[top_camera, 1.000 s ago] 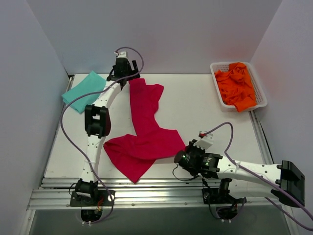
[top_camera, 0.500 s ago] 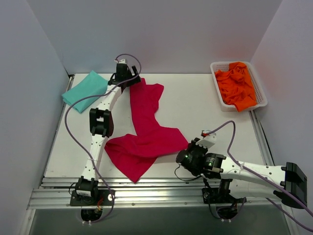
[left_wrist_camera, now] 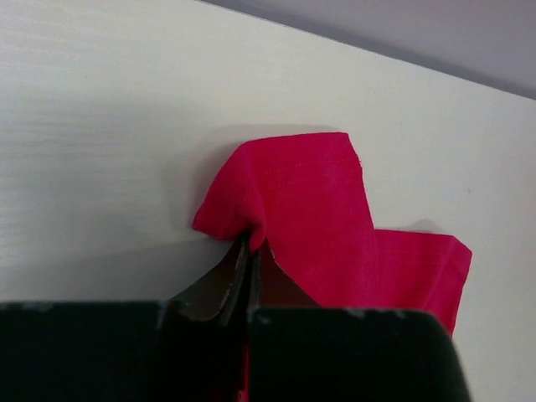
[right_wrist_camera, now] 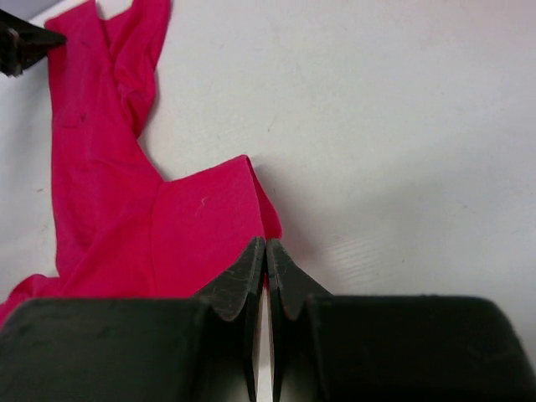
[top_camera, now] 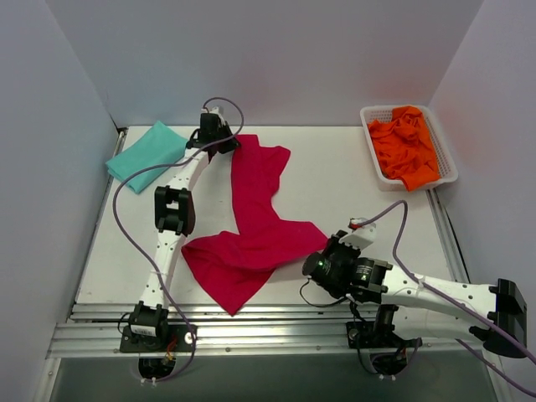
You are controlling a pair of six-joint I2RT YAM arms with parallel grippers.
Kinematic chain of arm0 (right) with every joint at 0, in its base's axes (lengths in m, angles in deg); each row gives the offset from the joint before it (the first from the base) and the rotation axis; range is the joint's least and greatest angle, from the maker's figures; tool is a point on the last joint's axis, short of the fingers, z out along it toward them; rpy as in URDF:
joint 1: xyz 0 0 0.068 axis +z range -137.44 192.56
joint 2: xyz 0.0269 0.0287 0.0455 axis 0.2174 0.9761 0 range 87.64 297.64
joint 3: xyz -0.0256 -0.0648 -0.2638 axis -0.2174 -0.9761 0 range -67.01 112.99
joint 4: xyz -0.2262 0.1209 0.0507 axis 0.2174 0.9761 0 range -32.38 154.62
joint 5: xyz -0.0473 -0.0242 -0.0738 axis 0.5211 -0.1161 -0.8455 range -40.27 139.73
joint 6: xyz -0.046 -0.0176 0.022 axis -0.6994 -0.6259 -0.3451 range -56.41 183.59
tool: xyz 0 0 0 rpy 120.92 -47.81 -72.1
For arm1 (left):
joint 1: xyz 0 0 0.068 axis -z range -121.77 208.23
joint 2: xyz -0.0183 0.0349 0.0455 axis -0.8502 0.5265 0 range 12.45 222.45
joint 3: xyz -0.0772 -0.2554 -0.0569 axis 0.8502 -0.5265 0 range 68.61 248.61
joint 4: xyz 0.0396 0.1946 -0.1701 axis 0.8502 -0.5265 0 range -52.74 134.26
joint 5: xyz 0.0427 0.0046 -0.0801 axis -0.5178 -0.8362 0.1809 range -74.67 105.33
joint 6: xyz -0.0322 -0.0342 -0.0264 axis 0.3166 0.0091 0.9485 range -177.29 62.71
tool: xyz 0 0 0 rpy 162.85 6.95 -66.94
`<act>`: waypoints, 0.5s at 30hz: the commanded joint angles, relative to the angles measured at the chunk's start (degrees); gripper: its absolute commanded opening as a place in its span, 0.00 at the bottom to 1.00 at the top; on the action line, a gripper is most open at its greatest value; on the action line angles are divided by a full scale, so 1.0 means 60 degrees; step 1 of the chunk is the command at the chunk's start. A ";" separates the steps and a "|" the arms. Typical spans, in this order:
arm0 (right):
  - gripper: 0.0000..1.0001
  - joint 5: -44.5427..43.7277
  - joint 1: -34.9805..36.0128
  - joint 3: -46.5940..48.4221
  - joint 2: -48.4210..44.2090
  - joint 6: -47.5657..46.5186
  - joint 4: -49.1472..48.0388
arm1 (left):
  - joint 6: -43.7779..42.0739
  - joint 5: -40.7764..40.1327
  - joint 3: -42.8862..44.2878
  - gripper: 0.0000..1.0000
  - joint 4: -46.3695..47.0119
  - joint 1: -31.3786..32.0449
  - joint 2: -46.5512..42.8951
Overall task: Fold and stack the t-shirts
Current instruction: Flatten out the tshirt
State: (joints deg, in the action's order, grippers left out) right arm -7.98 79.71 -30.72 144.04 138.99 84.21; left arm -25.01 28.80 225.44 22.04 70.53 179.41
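Garment: crimson t-shirt [top_camera: 251, 243], being pinched at two edges by both grippers.
Top view: the crimson t-shirt is lying rumpled across the white table [top_camera: 352, 184], stretching from the far left toward the near centre. The left gripper [top_camera: 224, 142] is gripping its far end, and the right gripper [top_camera: 318, 255] is sitting at its near right edge. A folded teal t-shirt [top_camera: 144, 155] is resting at the far left corner. The orange t-shirts [top_camera: 404, 146] are lying heaped in a white basket [top_camera: 367, 126] at the far right. Left wrist view: the left gripper [left_wrist_camera: 251, 247] is clamping its jaws together on a bunched fold of the crimson t-shirt [left_wrist_camera: 310, 201]. Right wrist view: the right gripper [right_wrist_camera: 265, 247] is keeping its jaws closed, nipping a pointed corner of the crimson t-shirt [right_wrist_camera: 126, 226] low against the table [right_wrist_camera: 402, 126].
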 commanded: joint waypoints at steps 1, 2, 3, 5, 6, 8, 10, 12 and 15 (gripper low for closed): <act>0.00 -0.1292 -0.0030 0.0747 -0.0318 0.0193 0.1118 | -0.0310 0.0260 -0.1316 0.02 -0.0355 -0.0042 -0.0694; 0.00 -0.1425 -0.0059 0.1009 -0.0333 0.0178 0.1222 | -0.0281 0.0085 -0.1905 0.02 -0.0268 -0.0100 -0.1407; 0.00 -0.1542 -0.0118 0.1157 -0.0420 0.0178 0.1339 | -0.0150 -0.0453 -0.2650 0.02 0.0168 -0.0130 -0.1879; 0.00 -0.1894 -0.0496 0.1450 -0.0537 -0.0141 0.1457 | 0.0055 -0.1085 -0.5722 0.02 0.1076 -0.0217 -0.3789; 0.00 -0.1967 -0.0717 0.1727 -0.0669 -0.0376 0.1399 | 0.0302 -0.1364 -0.6821 0.02 0.2096 -0.0247 -0.4397; 0.00 -0.2026 -0.1243 0.1919 -0.0830 -0.1353 0.1005 | 0.0495 -0.2111 -0.9642 0.02 0.2864 -0.0291 -0.6179; 0.00 -0.1983 -0.2049 0.2183 -0.1108 -0.1987 0.0537 | 0.0773 -0.2943 -1.1263 0.02 0.3540 -0.0306 -0.7196; 0.00 -0.1822 -0.2751 0.2300 -0.1342 -0.3037 0.0083 | 0.1108 -0.3386 -1.3374 0.02 0.4271 -0.0306 -0.8457; 0.00 -0.1515 -0.3412 0.2549 -0.1359 -0.3992 -0.0548 | 0.1723 -0.3886 -1.5573 0.02 0.4755 -0.0262 -0.9776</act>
State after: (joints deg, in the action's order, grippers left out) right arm -14.54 62.29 -17.97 136.13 124.69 84.67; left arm -19.44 11.84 140.79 42.33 68.78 127.63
